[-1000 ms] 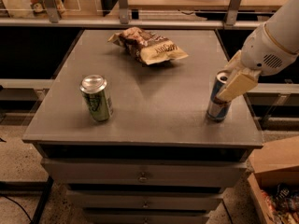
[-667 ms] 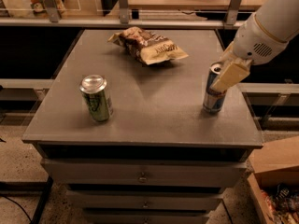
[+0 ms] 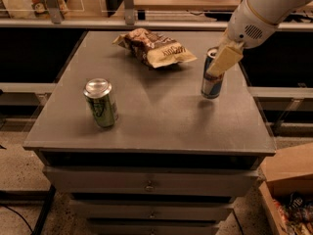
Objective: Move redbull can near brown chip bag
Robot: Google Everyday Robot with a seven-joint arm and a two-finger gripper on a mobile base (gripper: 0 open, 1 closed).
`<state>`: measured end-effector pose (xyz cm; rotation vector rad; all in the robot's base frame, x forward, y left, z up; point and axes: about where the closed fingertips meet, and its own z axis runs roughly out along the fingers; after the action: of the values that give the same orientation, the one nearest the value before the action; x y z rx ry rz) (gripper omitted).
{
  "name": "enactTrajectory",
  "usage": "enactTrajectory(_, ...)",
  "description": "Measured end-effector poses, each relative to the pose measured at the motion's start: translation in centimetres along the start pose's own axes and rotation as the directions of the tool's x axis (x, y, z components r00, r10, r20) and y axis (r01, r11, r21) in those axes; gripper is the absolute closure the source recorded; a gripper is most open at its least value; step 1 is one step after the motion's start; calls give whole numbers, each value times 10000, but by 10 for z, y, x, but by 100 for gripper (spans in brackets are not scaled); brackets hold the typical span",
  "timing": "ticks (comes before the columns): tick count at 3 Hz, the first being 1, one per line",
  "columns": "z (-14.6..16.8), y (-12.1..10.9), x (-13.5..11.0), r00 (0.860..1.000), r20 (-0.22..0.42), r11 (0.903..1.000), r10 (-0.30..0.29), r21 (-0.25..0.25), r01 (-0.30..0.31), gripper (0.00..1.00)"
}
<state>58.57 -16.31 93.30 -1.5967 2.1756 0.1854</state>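
The redbull can (image 3: 211, 83), slim and blue-and-silver, is upright at the right side of the grey table top (image 3: 156, 116). My gripper (image 3: 218, 64) comes in from the upper right and is shut on the can's upper half; one cream finger (image 3: 225, 58) covers its right side. The brown chip bag (image 3: 157, 49), wrinkly brown and cream with dark lettering, lies at the back middle of the table, to the left of and a little behind the can. A gap of bare table lies between can and bag.
A green can (image 3: 101, 103) stands upright at the front left of the table. The table is a drawer cabinet (image 3: 146, 180). A cardboard box (image 3: 288, 185) sits on the floor at the lower right. A counter with a rail (image 3: 146, 22) runs behind.
My gripper has carried the redbull can away from the table's front right, toward the back and left, closer to the chip bag. The green can and bag have not moved.
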Motion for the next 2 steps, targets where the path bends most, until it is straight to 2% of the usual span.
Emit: enactTrajectory(2, 17, -22, -30, 9992, 321, 9997, -233, 18, 232, 100)
